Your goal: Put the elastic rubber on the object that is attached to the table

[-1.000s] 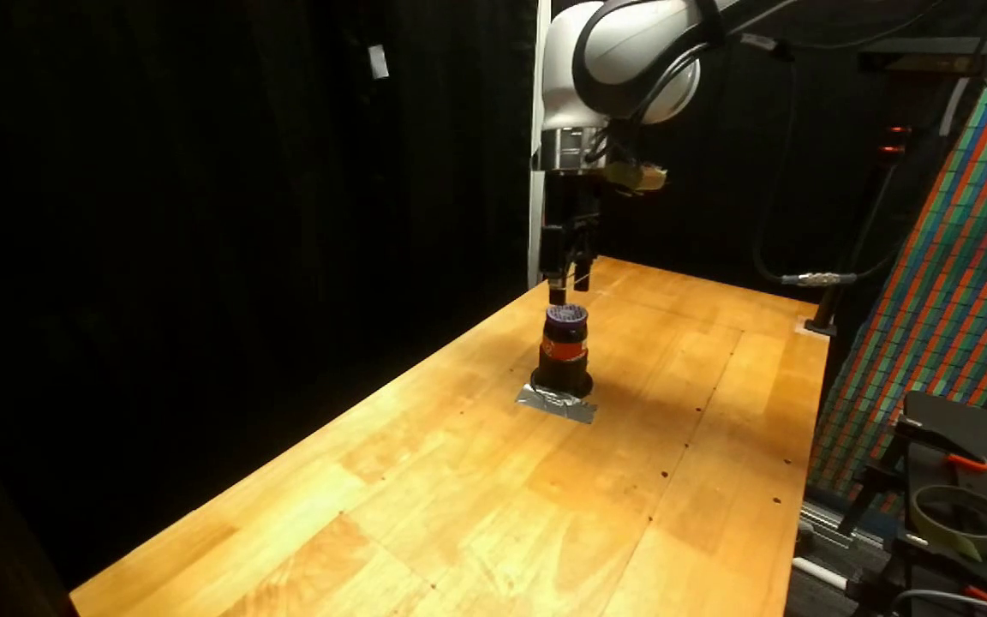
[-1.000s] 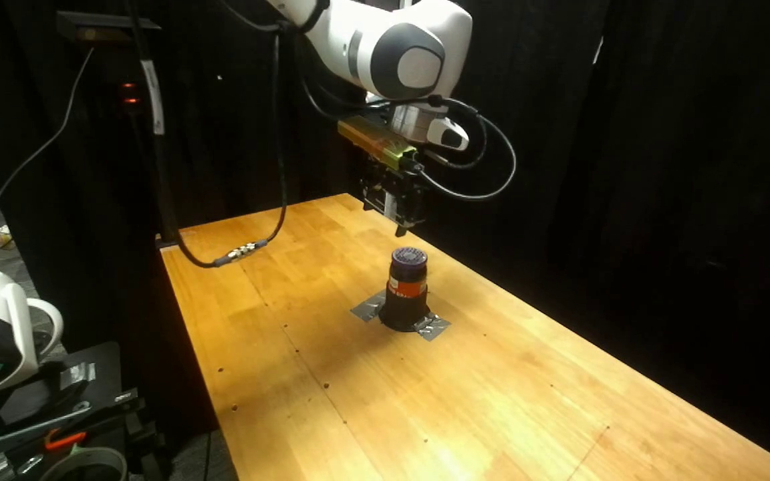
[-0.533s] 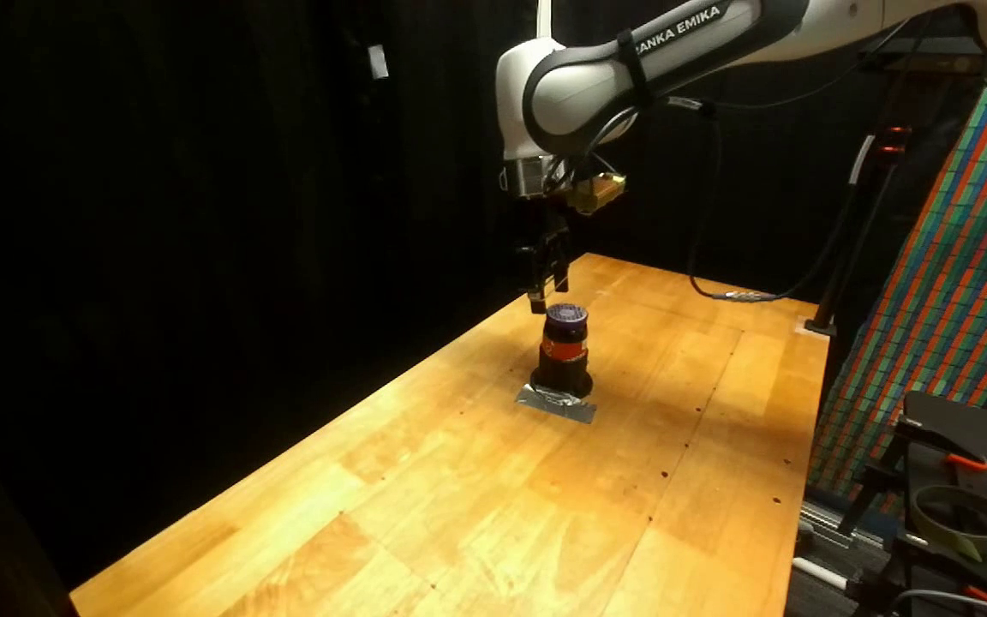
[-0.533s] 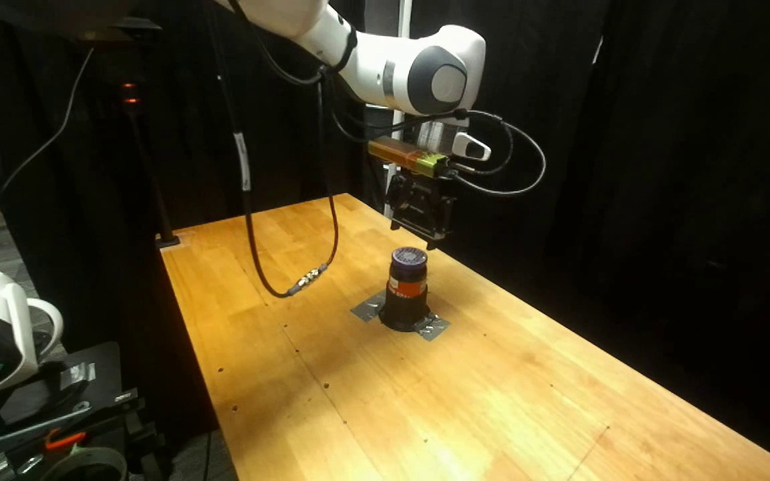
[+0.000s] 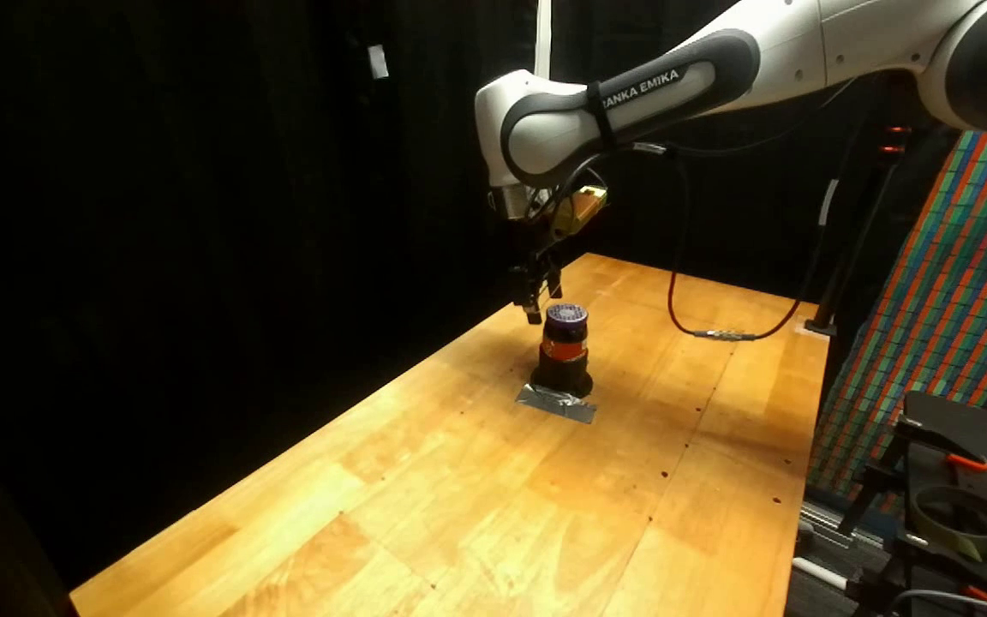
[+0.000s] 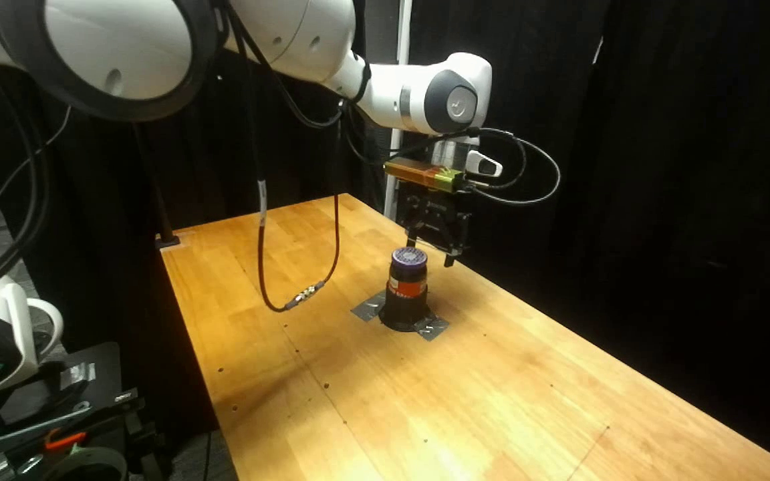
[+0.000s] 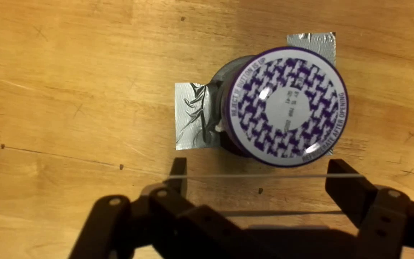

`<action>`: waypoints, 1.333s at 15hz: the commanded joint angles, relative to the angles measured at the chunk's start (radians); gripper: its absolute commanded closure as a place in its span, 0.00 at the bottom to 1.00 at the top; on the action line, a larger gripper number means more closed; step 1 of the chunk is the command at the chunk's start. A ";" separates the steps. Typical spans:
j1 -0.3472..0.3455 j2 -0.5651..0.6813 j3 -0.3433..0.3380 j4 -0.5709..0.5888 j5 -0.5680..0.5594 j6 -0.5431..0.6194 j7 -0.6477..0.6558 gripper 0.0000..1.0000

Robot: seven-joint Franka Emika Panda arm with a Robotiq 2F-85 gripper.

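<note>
Fingers [image 7: 349, 190] spread, band [image 7: 264, 176] taut, jar [image 6: 406, 287] not yet ringed

Parted wide with nothing pinched between them, the fingers hold the band by its stretch alone; it looks looped round both, one strand running straight from tip to tip. The jar stands upright on the table [image 6: 492, 401] in a black base [image 5: 563, 374] strapped down with tape [image 7: 192, 115].

In the wrist view the lid [image 7: 288, 108] lies between 12 and 1 o'clock from the middle of the finger gap, the strand just off its 6 o'clock edge. In an exterior view the gripper [image 5: 545, 307] hangs at the jar's 11 o'clock; whether the band clears the lid's height, I cannot tell.

Getting the band onto the fingers and spreading it seems done, the approach nearly so. Left, I judge: shift toward 12 to 1 o'clock in the wrist view, pass the band over the lid, lower it and let it slip off.
</note>
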 commanded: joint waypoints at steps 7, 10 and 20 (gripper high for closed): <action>-0.013 0.071 0.019 0.110 0.010 -0.167 -0.109 0.00; -0.029 0.016 0.037 0.012 0.018 -0.142 -0.179 0.00; -0.065 -0.232 0.050 -0.418 0.023 0.142 -0.194 0.00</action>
